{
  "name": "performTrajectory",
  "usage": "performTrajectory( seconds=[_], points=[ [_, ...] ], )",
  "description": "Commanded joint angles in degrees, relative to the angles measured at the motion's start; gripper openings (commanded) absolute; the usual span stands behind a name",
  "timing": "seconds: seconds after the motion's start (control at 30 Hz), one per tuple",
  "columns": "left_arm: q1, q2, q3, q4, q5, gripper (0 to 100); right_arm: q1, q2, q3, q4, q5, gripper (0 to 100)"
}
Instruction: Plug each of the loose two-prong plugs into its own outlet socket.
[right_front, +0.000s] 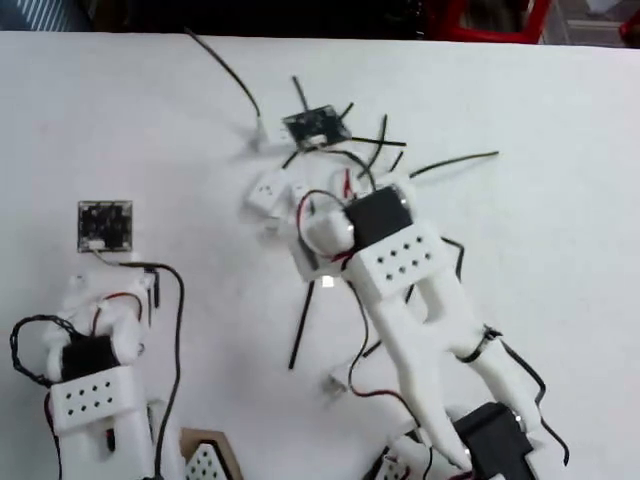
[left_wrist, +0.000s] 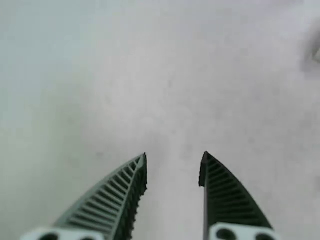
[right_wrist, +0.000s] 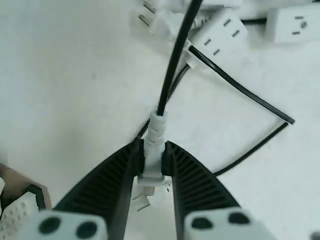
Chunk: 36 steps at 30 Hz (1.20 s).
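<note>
White surface (right_front: 560, 120) carries both arms. Right arm (right_front: 420, 330) extends from the near edge to the middle. Left claw (left_wrist: 174, 156), by the near-left corner, is spread wide over bare surface and holds nothing. Outlet sockets (right_wrist: 220, 35) lie toward the far edge, just beyond the right claw (right_wrist: 153, 145). That claw is clamped on a white two-prong plug (right_wrist: 151, 167), gripped by its sides so the cord (right_wrist: 172, 60) runs free. Plug long axis lies along the fingers (right_wrist: 195, 185). Its cord end points at the sockets, and the apparent prongs face back toward the wrist. Reorientation is judged necessary.
</note>
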Motion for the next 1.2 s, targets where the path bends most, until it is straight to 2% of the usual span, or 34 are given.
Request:
performTrajectory(
  seconds=[0.0,0.2,0.4,0.6,0.7,0.9,1.17],
  points=[
    [5.3,-0.9,-3.8,-6.5,-0.2,18,-2.9,-4.4,-1.8,-4.1,-0.2,1.7],
    [9.8,-0.9,-11.5,-7.5,-0.1,18,-7.2,-9.4,-0.4,-7.3,-0.4,1.7],
    [14.5,-0.7,-12.6,-12.0,0.0,18,-11.7,-16.4,13.0,-19.0,-0.4,1.7],
    [15.1,-0.8,-12.7,-14.2,10.5,18,-12.7,-29.7,28.5,-31.7,-0.1,1.7],
    [16.4,-0.8,-12.7,-15.5,12.5,18,-12.7,-34.5,35.1,-36.8,0.0,1.7],
    [24.5,-0.9,-12.9,-15.6,12.5,18,-12.7,-39.3,43.5,-41.4,4.4,1.7],
    [36.1,-1.0,-13.1,-15.1,11.1,18,-11.9,-39.5,45.5,-41.5,4.7,1.7]
  ],
)
